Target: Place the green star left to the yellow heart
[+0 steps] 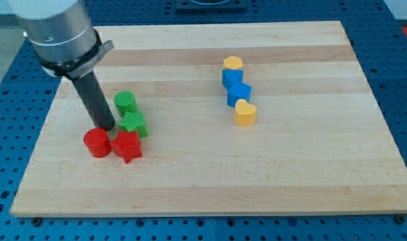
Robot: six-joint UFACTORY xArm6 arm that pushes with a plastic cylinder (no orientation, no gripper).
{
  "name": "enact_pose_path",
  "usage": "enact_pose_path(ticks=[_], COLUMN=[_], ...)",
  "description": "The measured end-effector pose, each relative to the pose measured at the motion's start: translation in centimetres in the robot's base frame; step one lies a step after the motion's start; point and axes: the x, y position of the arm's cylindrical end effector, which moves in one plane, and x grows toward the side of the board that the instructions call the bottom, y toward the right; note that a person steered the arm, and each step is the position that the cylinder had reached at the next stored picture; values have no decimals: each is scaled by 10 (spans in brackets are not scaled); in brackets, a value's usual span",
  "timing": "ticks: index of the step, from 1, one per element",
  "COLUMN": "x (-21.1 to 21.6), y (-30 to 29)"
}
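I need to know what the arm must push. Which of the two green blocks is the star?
The green star is the lower green block, touching the red star, just right of my tip. The green cylinder above it is round.

My tip (108,126) is sitting at the board's (310,181) left, just short of the star (133,123) on its left side. A cylinder (125,102) is lying just behind that star; another cylinder (96,142) and another star (127,146) are lying just in front. Well to the right, a hexagon (233,63), two blocks (235,85) and a heart (245,112) are lining up, the heart nearest.
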Motion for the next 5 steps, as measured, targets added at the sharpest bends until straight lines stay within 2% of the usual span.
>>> enact_pose_path(ticks=[2,5], x=[14,1], y=[5,79])
